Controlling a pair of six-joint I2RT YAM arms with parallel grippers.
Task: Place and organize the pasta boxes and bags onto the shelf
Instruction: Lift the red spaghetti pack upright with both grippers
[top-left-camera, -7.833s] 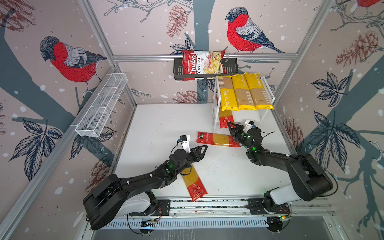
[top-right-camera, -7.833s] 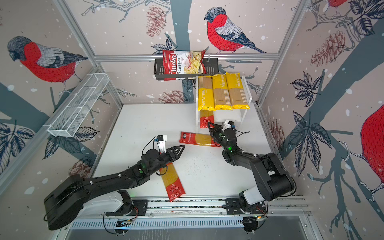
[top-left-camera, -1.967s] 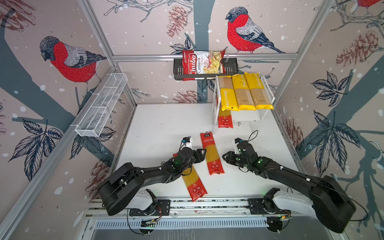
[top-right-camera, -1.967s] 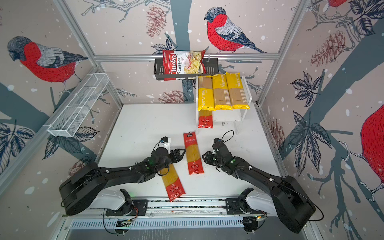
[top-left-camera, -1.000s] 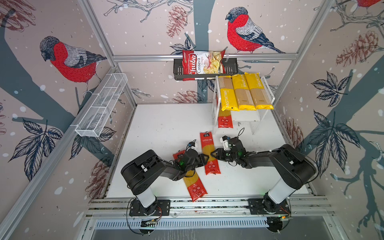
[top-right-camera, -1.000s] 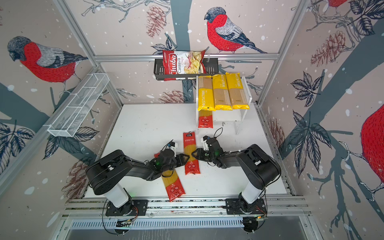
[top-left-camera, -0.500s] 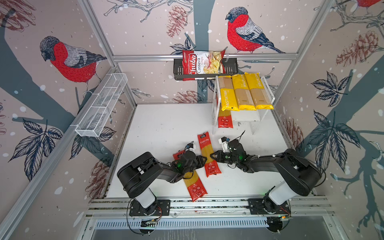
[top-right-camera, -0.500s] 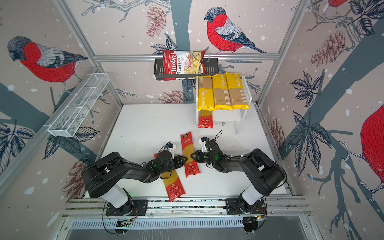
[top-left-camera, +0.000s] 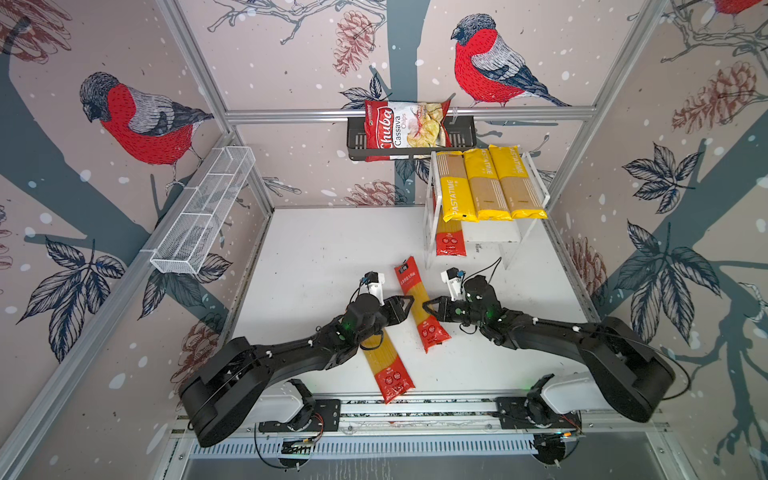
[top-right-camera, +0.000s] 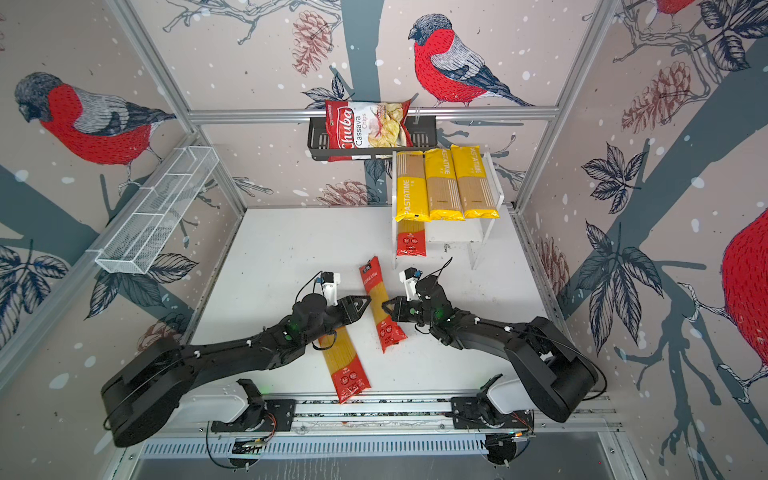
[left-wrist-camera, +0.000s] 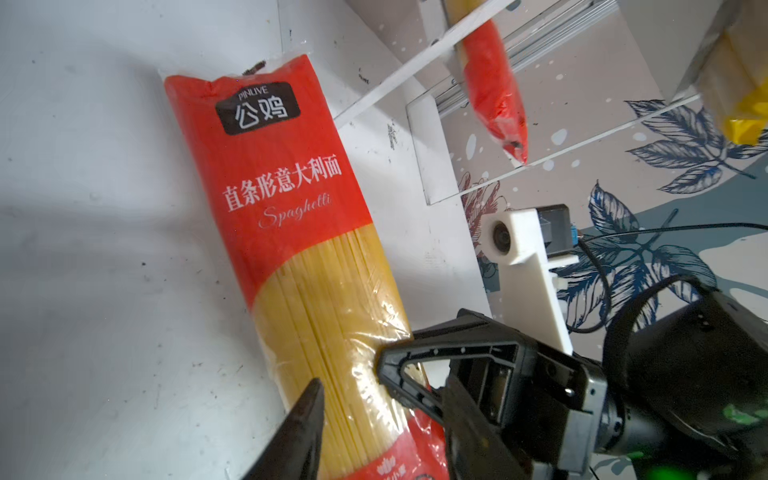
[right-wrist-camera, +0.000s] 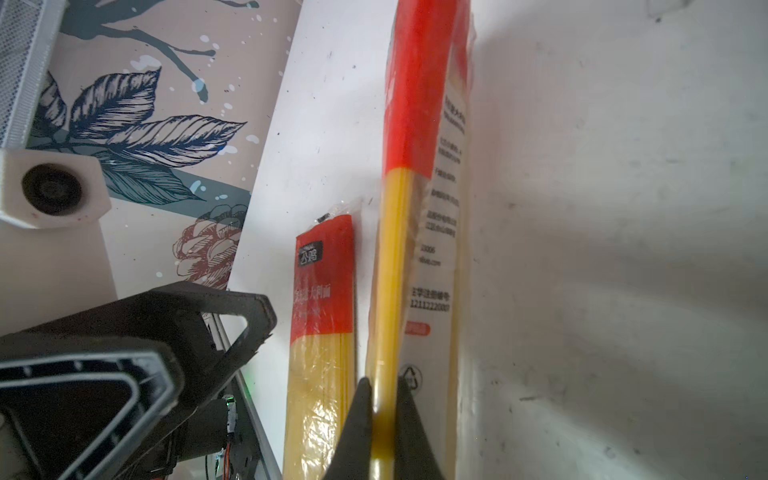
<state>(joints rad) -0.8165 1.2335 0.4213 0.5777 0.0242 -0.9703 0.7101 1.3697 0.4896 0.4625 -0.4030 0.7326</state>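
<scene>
A red spaghetti pack (top-left-camera: 417, 305) is in mid-table, tipped up on its long edge. My right gripper (top-left-camera: 428, 308) is shut on its clear middle; in the right wrist view the jaws pinch the pack (right-wrist-camera: 419, 166) at its thin edge. My left gripper (top-left-camera: 405, 305) is open at the pack's other side, and the pack (left-wrist-camera: 291, 208) shows between its fingers (left-wrist-camera: 305, 428). A second red pack (top-left-camera: 386, 365) lies flat, partly under the left arm. A third red pack (top-left-camera: 449, 235) lies on the shelf's (top-left-camera: 492, 235) lower board. Three yellow packs (top-left-camera: 484, 183) lie on its top board.
A black wall basket (top-left-camera: 461, 135) holds a Chuba chips bag (top-left-camera: 405, 124) behind the shelf. A white wire basket (top-left-camera: 203, 212) hangs on the left wall. The aluminium rail (top-left-camera: 457, 405) runs along the table's front edge.
My right gripper has closed on the middle pack, and the pack has tipped onto its edge. The left gripper's jaws have closed a little and are still part open beside it.
</scene>
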